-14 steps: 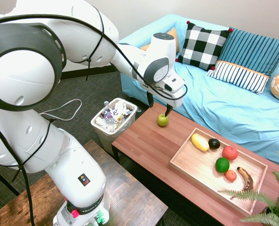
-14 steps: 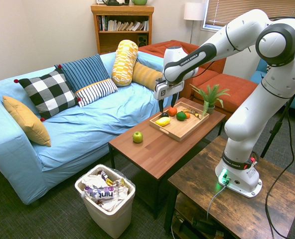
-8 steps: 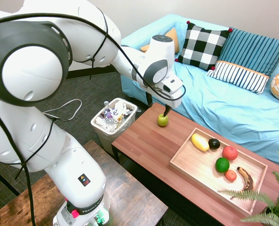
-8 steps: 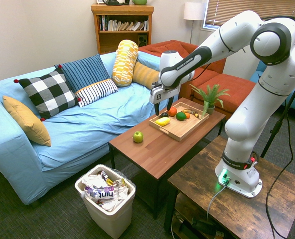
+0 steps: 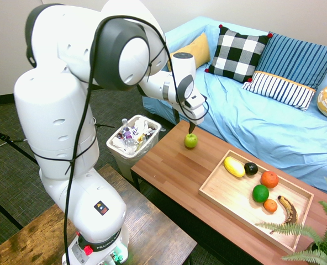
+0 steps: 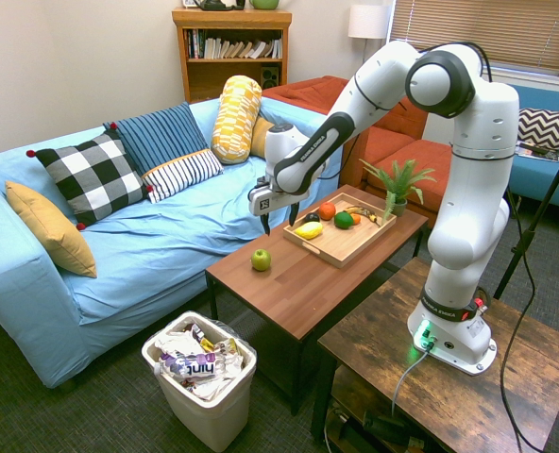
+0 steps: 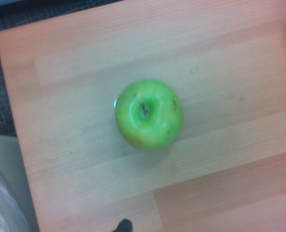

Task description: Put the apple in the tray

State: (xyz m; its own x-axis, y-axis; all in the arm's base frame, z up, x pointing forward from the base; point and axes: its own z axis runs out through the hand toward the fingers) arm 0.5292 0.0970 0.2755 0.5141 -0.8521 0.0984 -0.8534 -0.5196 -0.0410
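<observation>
Your gripper [image 5: 184, 125] [image 6: 278, 222] points straight down with its two dark fingers spread apart and nothing between them. It hangs directly above the apple [image 5: 190, 141] [image 6: 261, 260] [image 7: 149, 114], clear of it, with a visible gap between the fingertips and the fruit in the second outside view.

You can see the apple sitting alone on the bare wood of the coffee table [image 5: 174, 171] [image 6: 298, 278], near the end of the table closest to the waste basket [image 5: 133, 141] [image 6: 199, 373]. In the wrist view it sits near the middle of the picture, stem dimple facing up, pale lime skin with a few small brown marks, resting on the table boards close to the table's edge.

Further along the same table you have the tray [image 5: 219, 193] [image 6: 331, 247], a shallow light-wood rectangle, well apart from the apple. It already carries a yellow fruit [image 5: 234, 166] [image 6: 309, 229], a small dark round fruit [image 5: 251, 168], a deep green round fruit [image 5: 260, 193] [image 6: 343, 220], two red-orange round fruits [image 5: 269, 179] [image 6: 327, 210] and a browned banana [image 5: 286, 208]. The apple is outside it.

A potted fern [image 5: 312, 237] [image 6: 399, 184] stands at the far end of the table beyond the tray. Behind the table runs the blue sofa [image 5: 274, 127] [image 6: 147, 236] with its checked cushion [image 5: 238, 53] [image 6: 93, 176] and striped cushions [image 5: 296, 66] [image 6: 161, 142]. The waste basket, full of wrappers and bottles, stands on the carpet just off the table's apple end.
</observation>
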